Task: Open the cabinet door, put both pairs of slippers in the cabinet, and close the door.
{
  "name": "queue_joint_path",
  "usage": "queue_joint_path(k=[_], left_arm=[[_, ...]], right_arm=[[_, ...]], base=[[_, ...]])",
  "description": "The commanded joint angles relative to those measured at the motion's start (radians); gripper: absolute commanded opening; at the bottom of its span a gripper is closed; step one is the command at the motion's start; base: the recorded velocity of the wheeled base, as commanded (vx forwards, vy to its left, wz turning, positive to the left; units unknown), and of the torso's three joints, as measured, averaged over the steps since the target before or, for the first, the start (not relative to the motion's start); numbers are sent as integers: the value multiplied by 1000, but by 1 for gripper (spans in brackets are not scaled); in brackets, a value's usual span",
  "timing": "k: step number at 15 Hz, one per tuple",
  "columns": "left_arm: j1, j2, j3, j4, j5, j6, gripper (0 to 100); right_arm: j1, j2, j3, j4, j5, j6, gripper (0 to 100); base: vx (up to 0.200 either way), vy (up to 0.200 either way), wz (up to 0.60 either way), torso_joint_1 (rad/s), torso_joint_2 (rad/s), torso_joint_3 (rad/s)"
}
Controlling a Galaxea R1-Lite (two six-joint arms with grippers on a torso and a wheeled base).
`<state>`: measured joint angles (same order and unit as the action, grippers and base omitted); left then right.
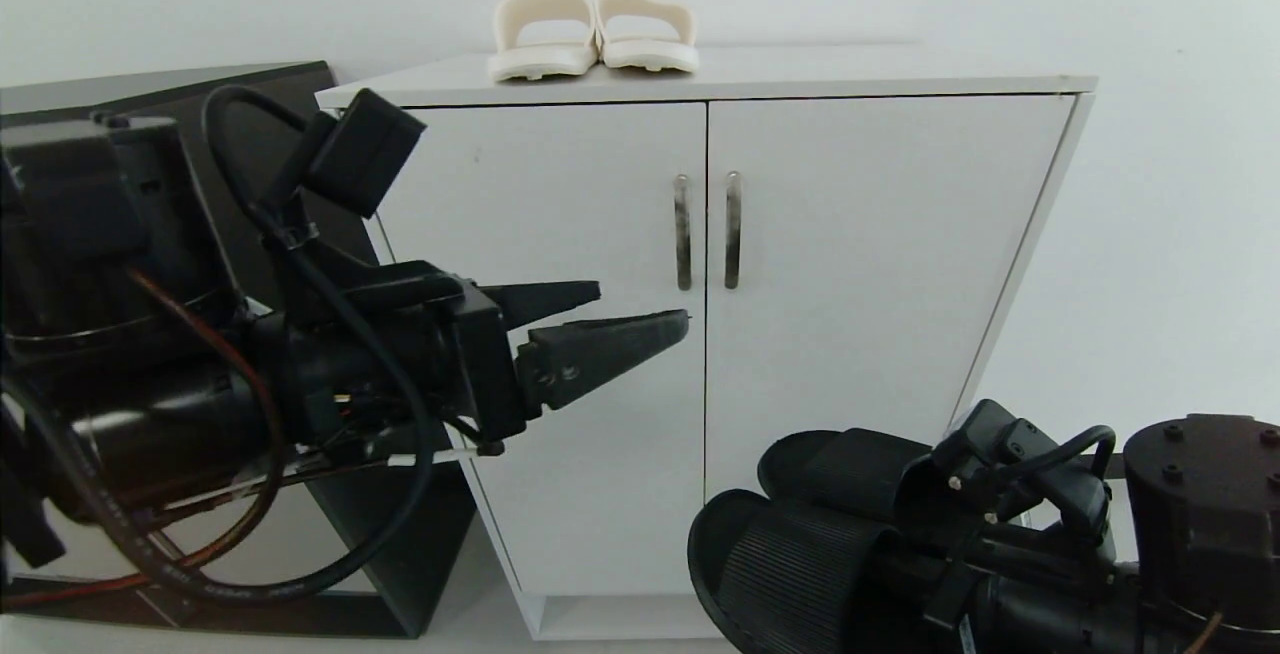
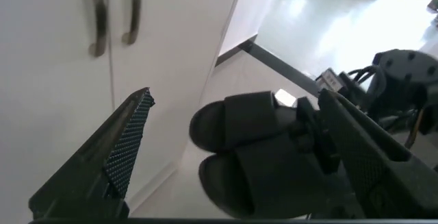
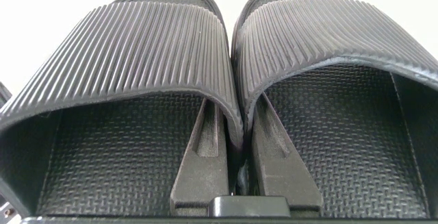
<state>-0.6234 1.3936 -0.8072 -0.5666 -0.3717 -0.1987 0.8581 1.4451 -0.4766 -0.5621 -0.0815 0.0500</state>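
Observation:
The white cabinet (image 1: 860, 264) stands with both doors shut, and its two metal handles (image 1: 708, 231) meet at the middle. On its top rests a cream pair of slippers (image 1: 592, 34). My left gripper (image 1: 640, 304) hangs open in front of the left door, just below and left of the handles (image 2: 113, 15), with nothing between its fingers (image 2: 116, 162). Low in front of the right door, my right gripper (image 3: 236, 125) is shut on the inner side walls of a black pair of slippers (image 1: 800, 534), held side by side. The black pair (image 2: 253, 148) also appears in the left wrist view.
A dark-sided piece of furniture with light doors stands at the cabinet's left side, behind my left arm. A white wall (image 1: 1180, 184) runs behind and to the right. Pale floor (image 2: 321, 11) spreads to the cabinet's right.

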Motion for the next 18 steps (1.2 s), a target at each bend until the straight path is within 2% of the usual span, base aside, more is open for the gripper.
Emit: queue_joint_path(k=[1,2,4,6,10,11,13,16,18], left_arm=[[-42,82,-95,4,-3,-18,100],[-42,113,-152,34,-4,-34,100],[-44,171,-256,126,-21,-39,100],[-44,254,-320,136,-67,-45,100],[-33,367,-461,151,-78,-47,100],[-33,375,-475,163,-87,-48,100],[-32,375,-489,194,-144,-48,100],[10,400,-555,231,-145,-64,100],[13,418,-560,223,-108,-64,100]], right_arm=[[2,5,3,-1,0,1,0],[2,6,4,1,0,-1,0],[2,6,3,-1,0,-1,0],[2,8,4,1,0,-1,0],[2,8,-2,1,0,-1,0],[2,12,-4,1,0,-1,0],[2,18,-4,-1,0,-2,0],[2,20,-4,-1,-3,-1,0],[2,17,-4,-1,-3,-1,0]], base=[[0,0,0,0,0,0],[0,0,0,0,0,0],[0,0,0,0,0,0],[0,0,0,0,0,0],[0,0,0,0,0,0],[0,0,0,0,0,0],[0,0,0,0,0,0],[0,0,0,0,0,0],[0,0,0,0,0,0]])
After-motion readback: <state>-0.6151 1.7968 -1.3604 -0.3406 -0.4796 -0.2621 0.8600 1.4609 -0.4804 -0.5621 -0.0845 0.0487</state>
